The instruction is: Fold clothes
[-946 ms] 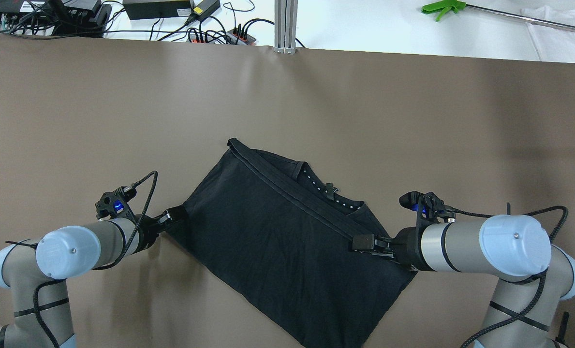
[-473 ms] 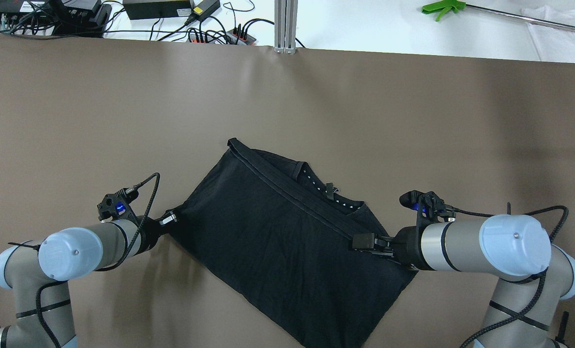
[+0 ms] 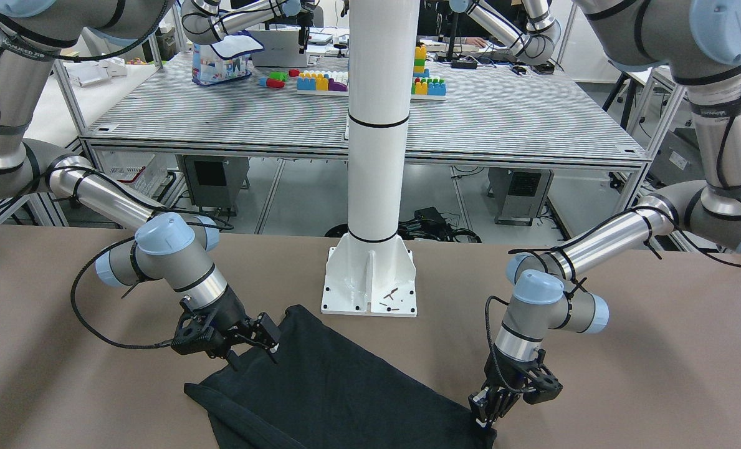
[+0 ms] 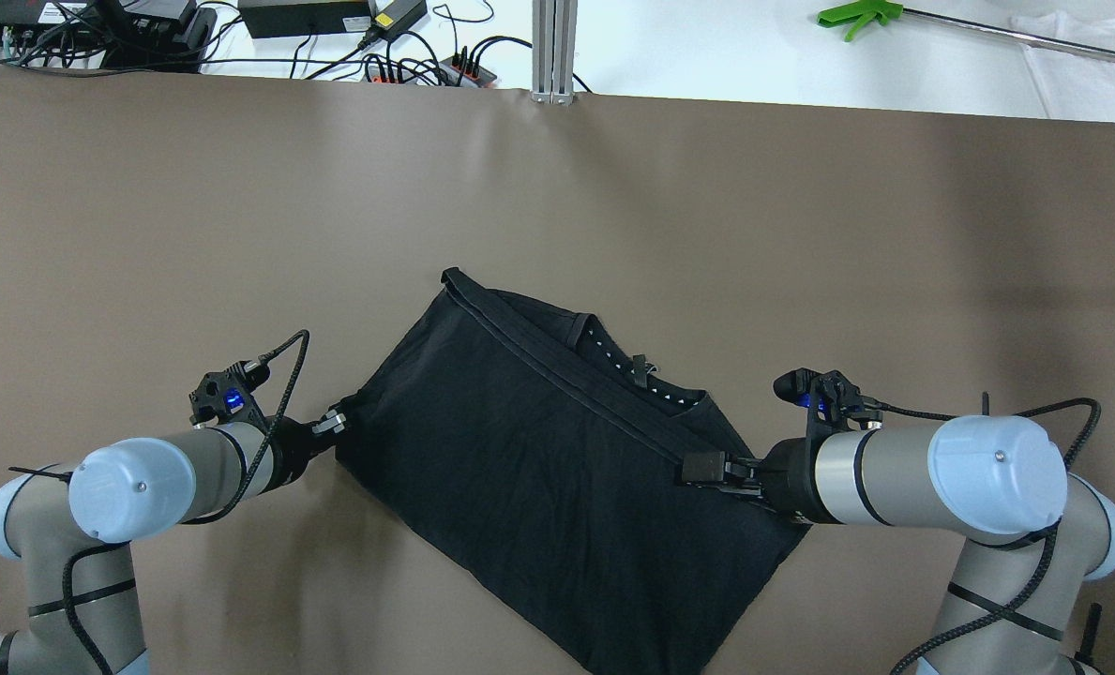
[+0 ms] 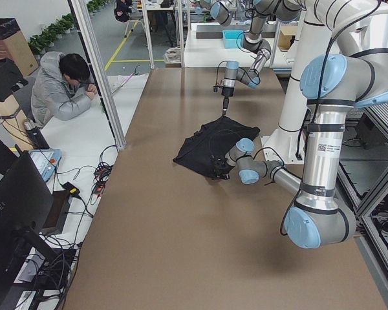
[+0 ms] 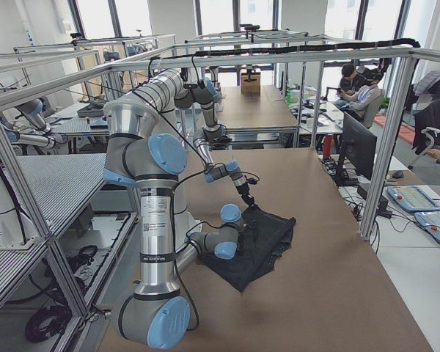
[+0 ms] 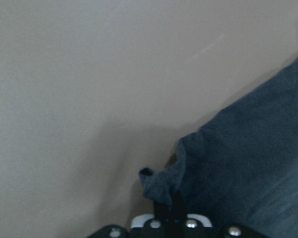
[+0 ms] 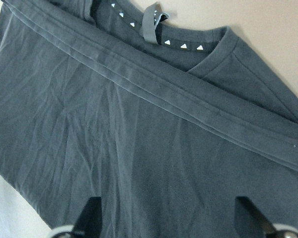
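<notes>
The black clothes (image 4: 538,450) lie folded and askew on the brown surface (image 4: 801,234), just in front of the white post (image 3: 376,125). The left claw (image 4: 339,420) pinches one corner. The right claw (image 4: 695,467) is spread wide over the hemmed band.

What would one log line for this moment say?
left gripper: shut on cloth corner | right gripper: open, over cloth | cloth: lying on table

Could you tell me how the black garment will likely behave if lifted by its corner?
Likely floppy: the black garment lies wrinkled and flat, folded over itself. Its corner bunches in the left tool, so it should drape, probably light.
</notes>
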Available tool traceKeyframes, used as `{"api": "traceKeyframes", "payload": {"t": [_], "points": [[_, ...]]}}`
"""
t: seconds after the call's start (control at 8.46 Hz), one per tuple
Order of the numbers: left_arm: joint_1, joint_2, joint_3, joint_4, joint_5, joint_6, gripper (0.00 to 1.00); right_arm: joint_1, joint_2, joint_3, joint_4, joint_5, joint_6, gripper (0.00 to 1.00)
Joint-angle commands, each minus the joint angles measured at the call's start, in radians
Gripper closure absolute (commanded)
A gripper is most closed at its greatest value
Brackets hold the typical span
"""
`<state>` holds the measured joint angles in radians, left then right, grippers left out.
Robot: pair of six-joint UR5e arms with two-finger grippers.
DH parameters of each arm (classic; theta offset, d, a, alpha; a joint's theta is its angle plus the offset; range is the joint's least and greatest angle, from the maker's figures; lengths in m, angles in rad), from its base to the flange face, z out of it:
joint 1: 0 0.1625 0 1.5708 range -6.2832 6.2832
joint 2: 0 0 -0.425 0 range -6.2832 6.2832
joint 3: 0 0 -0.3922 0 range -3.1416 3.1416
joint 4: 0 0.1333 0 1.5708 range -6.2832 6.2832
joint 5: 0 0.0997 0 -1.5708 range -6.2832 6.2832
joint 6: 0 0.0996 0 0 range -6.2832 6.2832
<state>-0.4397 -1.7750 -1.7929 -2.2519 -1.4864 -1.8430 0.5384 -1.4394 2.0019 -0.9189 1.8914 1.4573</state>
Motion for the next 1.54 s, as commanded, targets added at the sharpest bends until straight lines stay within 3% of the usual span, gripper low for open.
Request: {"api": "traceKeyframes", "payload": {"t": [0.0, 0.24, 0.35, 0.83, 1.06, 1.42], "points": [[-0.025, -0.001, 0.001, 0.006, 0.006, 0.014, 1.0, 0.002, -0.001, 0.0, 0.0, 0.0, 0.0, 0.06], [-0.077, -0.004, 0.036, 0.008, 0.008, 0.066, 1.0, 0.0, 0.001, 0.001, 0.006, 0.0, 0.0, 0.06], [-0.121, -0.053, 0.082, 0.009, 0.005, 0.103, 1.0, 0.0, 0.001, 0.001, 0.006, 0.0, 0.0, 0.06], [-0.232, -0.415, 0.47, 0.008, -0.005, 0.128, 1.0, 0.0, 0.001, 0.0, 0.006, -0.002, 0.0, 0.06], [-0.275, -0.489, 0.549, 0.008, -0.006, 0.163, 1.0, -0.001, 0.001, 0.0, 0.006, -0.002, 0.002, 0.06], [-0.301, -0.651, 0.771, -0.003, -0.005, 0.212, 1.0, -0.006, 0.008, 0.001, 0.006, -0.043, 0.0, 0.06]]}}
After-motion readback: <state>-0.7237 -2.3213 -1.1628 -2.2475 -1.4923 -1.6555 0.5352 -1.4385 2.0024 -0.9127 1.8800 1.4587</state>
